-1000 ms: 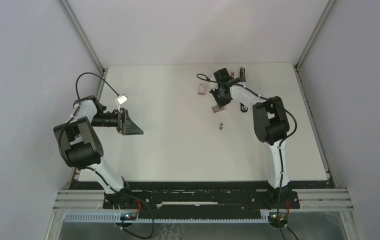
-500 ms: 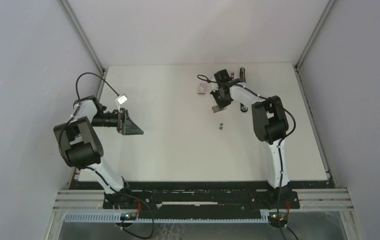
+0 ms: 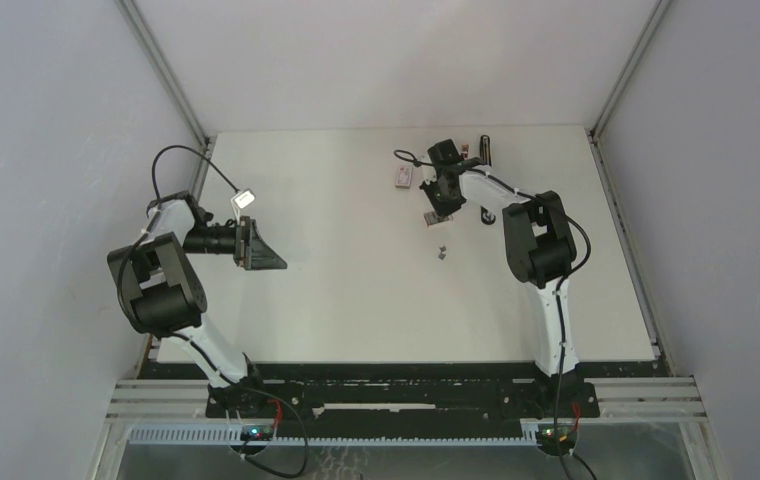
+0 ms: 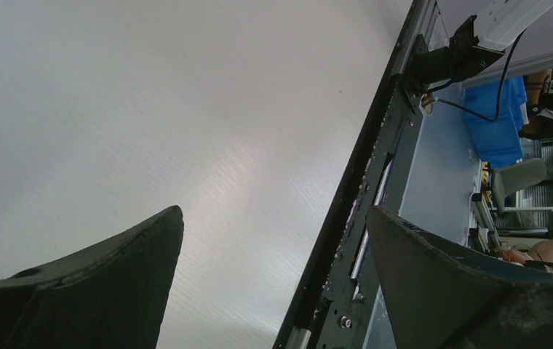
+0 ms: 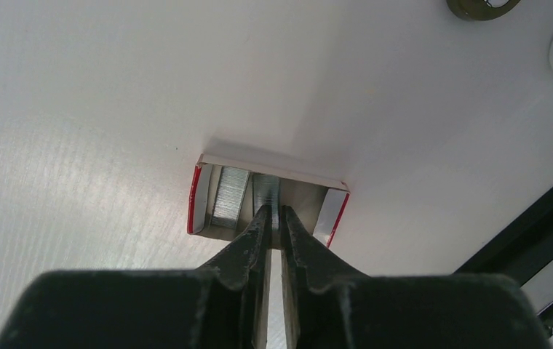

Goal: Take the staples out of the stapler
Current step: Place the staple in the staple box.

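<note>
R gripper (image 5: 274, 212) hangs over small red-edged tray (image 5: 196, 200), fingers a sliver apart, tips at staples (image 5: 231, 195) inside; can't tell if any's pinched. Stapler (image 3: 485, 149) lies by far edge of table (image 3: 336, 300). L gripper (image 4: 273, 212) gapes wide, empty. Vs a sec ago, nothing's visibly moved.

One stapler (image 3: 484, 148) at the table's one o'clock — two small boxes (image 3: 403, 177) (image 3: 436, 215), two staple strips (image 5: 231, 198) (image 5: 265, 190) in one — two arms (image 3: 161, 285) (image 3: 536, 245).

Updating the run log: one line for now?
left gripper: open, empty | right gripper: nearly closed, tips at silvery staple strips in red-edged white box, grip unclear | slim black stapler: far edge
</note>
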